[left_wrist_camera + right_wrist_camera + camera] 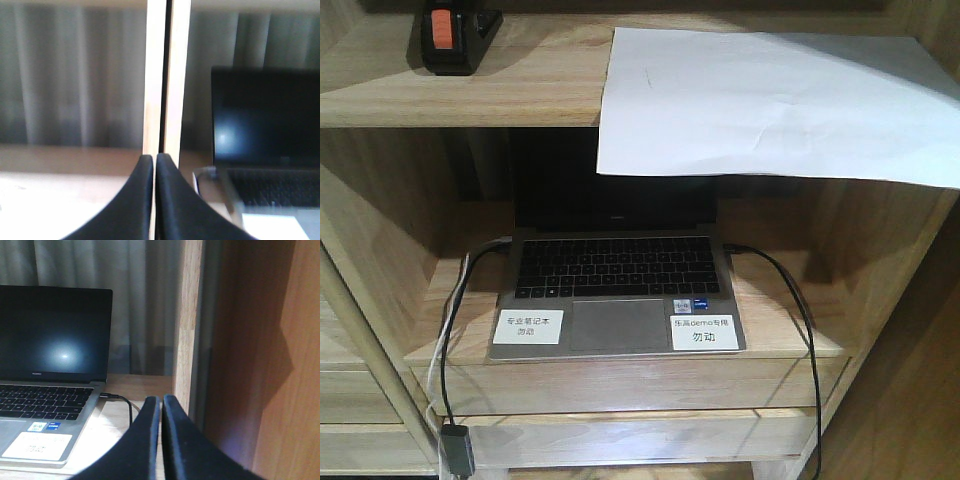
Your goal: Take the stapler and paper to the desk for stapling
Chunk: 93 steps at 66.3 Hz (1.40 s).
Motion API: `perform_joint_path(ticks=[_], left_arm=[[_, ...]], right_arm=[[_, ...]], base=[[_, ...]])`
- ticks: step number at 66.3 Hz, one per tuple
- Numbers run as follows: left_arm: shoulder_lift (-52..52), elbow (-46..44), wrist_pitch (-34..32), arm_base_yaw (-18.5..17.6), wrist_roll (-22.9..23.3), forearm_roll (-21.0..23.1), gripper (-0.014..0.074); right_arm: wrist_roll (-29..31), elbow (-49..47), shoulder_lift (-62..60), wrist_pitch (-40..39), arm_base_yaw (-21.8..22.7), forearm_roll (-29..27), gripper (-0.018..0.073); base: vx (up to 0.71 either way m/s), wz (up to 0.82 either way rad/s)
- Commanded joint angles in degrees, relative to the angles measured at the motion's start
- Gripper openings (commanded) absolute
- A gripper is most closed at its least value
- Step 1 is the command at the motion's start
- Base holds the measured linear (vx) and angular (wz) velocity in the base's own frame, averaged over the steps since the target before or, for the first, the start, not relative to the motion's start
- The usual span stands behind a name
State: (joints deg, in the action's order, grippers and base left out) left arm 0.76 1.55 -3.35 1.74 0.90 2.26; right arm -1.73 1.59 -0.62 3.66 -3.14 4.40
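Two pincers, both with black fingers pressed together and nothing between them.

Entry, the left pincer (154, 159): its fingertips meet right in front of a vertical wooden post (165, 75) of the shelving unit. A grey curtain (75, 80) hangs behind. The dark screen of an open laptop (265, 115) stands to the right of the post.

Entry, the right pincer (161, 401): its fingertips meet before another wooden upright (187, 315). The laptop sits to its left, with a black cable (122, 402) plugged into the near side and a white label (37, 445) on the palm rest.

Front view: the stapler (455, 35) stands on the top shelf (500, 90) toward its left end, orange-red patch up. The paper (770, 100) lies on that same shelf, well apart to the right of the stapler. Its front edge hangs over the shelf lip and hides part of the laptop's lid. The laptop rests on the lower shelf (790, 340) beneath. A dark cable on the left side drops to a grey adapter (455, 445).
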Motion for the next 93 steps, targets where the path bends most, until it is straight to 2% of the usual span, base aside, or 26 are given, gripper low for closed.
perform_joint_path(ticks=[1,5,11,18,28,42,67,75,83,93], left_arm=[[0.82,0.69,-12.01,-0.33,0.55,0.16,-0.0007],[0.82,-1.21,-14.67,-0.33,0.55,0.16,-0.0007],[0.64,-6.42,-12.11,-0.33,0.55,0.16,-0.0007],[-1.02,-14.01,-6.96,-0.33,-0.25,0.04,-0.0007],[-8.47,-24.56,2.08,-0.33,-2.08,0.12,-0.0007],[-19.18,-33.33,14.76,-0.33,-2.03,0.12,-0.0007],[-22.06,-33.69,14.2,-0.33,-2.03,0.12,-0.0003],[-22.06,-33.69,14.2,-0.33,-2.03,0.12,0.0028],[-22.06,-33.69,14.2,-0.33,-2.03,0.12,0.0104],[-22.06,-33.69,13.69,-0.33,-2.03,0.12,0.0279]], right_arm=[[0.11,0.22,-0.79,-4.36,0.22,0.25,-0.0009],[0.11,0.22,-0.79,-4.36,0.22,0.25,-0.0009],[0.11,0.22,-0.79,-4.36,0.22,0.25,-0.0009],[0.11,0.22,-0.79,-4.36,0.22,0.25,-0.0009],[0.11,0.22,-0.79,-4.36,0.22,0.25,-0.0009],[0.11,0.22,-0.79,-4.39,0.27,0.25,-0.0009],[0.11,0.22,-0.79,-4.39,0.27,0.25,-0.0009],[0.11,0.22,-0.79,-4.39,0.27,0.25,-0.0009],[0.11,0.22,-0.79,-4.39,0.27,0.25,-0.0009],[0.11,0.22,-0.79,-4.39,0.27,0.25,-0.0009]], base=[[0.0,0.0],[0.0,0.0],[0.0,0.0],[0.0,0.0],[0.0,0.0],[0.0,0.0],[0.0,0.0],[0.0,0.0],[0.0,0.0],[0.0,0.0]])
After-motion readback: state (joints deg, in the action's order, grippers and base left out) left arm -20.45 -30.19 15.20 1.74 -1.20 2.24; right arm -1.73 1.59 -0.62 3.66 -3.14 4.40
